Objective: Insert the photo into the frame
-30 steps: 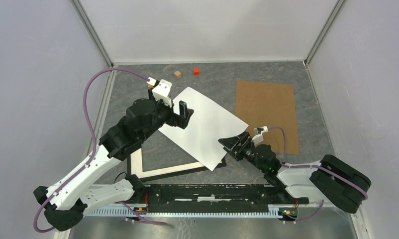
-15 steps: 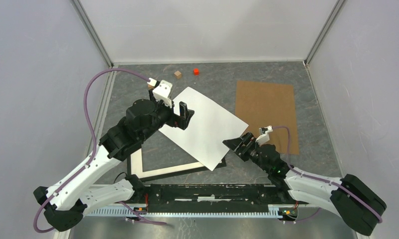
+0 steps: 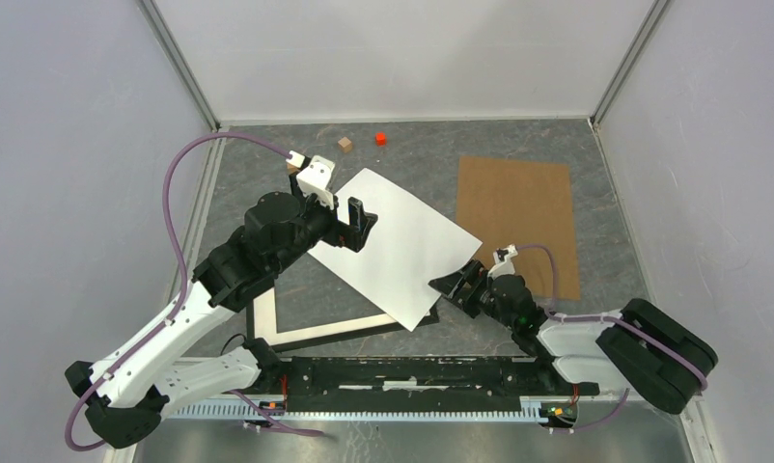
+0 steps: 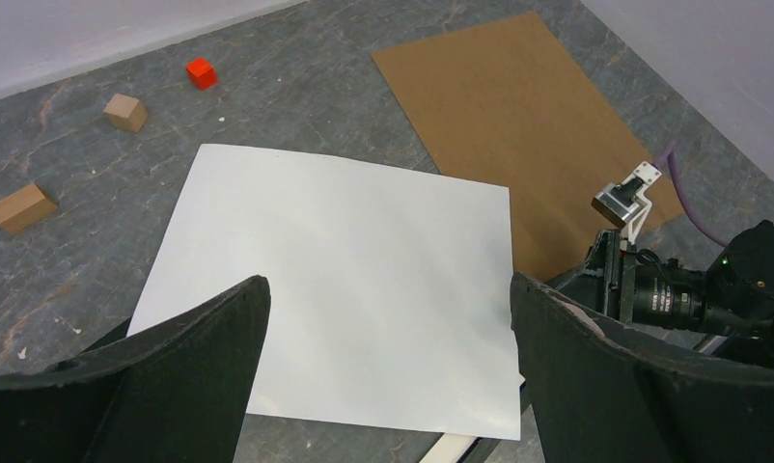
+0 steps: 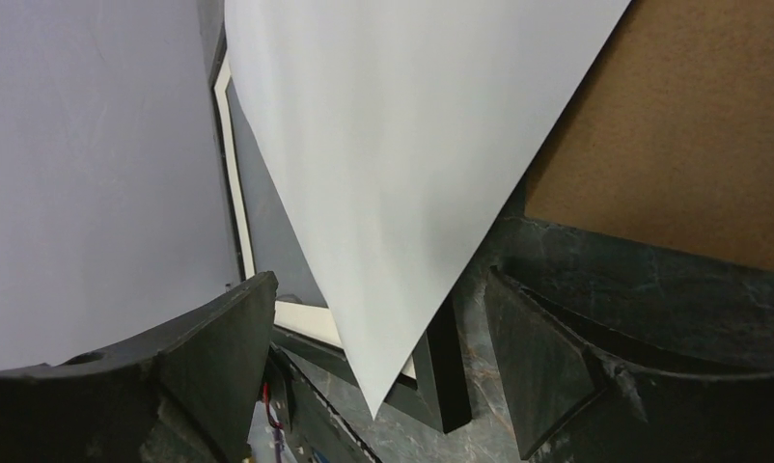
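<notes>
A plain white rectangular photo [image 3: 393, 246] lies blank side up just left of the middle of the grey table [image 3: 422, 145]. It is turned at an angle, with one corner pointing to the far edge and another to the near edge. Its near half rests on top of the frame [image 5: 446, 376], a thin black rectangle with a white mat border [image 3: 335, 331] inside it. The frame lies flat by the near edge, left of centre, mostly covered.

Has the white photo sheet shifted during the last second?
No. The photo has stayed put: its right corner overlaps the left edge of the brown board exactly as before.
</notes>
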`<state>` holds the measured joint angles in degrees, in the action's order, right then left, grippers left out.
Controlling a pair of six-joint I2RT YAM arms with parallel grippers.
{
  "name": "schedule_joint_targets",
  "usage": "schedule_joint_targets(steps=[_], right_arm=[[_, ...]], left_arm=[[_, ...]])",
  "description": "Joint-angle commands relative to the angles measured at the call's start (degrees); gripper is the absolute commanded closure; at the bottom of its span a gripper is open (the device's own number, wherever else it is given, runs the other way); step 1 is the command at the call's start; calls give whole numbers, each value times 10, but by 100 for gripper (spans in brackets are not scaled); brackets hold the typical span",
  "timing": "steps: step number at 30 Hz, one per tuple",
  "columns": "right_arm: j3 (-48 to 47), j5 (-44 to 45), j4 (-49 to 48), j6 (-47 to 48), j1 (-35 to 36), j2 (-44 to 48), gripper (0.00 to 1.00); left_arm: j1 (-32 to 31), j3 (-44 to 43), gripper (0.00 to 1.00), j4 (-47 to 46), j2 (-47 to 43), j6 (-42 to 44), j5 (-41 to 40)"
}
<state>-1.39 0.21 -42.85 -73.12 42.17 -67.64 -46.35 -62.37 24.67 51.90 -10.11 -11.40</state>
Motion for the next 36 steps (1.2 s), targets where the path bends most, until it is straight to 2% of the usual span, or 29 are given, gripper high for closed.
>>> schedule_joint_targets(steps=[1,6,10,17,23,25,28,34,36], right_arm=[[51,11,-50,-10,-17,-65,15],[18,0,-134,-23,-41,-161,19],[17,-8,-226,-35,-66,-218,28],[-43,-27,-290,-26,-85,-302,42],[-62,-14,-364,-9,-91,-344,80],[-70,-9,-337,30,-97,-320,90],[-97,17,-202,122,-100,-240,99],[-192,-1,9,301,-101,-110,100],[-244,-46,58,341,-101,-92,100]], left_arm=[[2,2,0,-31,-5,21,9],[2,3,0,-31,-5,20,17],[2,4,0,-30,-6,22,14],[2,4,0,-31,-5,24,15],[2,5,0,-30,-2,25,8],[2,9,0,-34,-5,22,6],[2,9,0,-35,-3,16,11],[2,-2,0,-34,-9,2,16],[2,-24,0,-22,-18,-5,15]])
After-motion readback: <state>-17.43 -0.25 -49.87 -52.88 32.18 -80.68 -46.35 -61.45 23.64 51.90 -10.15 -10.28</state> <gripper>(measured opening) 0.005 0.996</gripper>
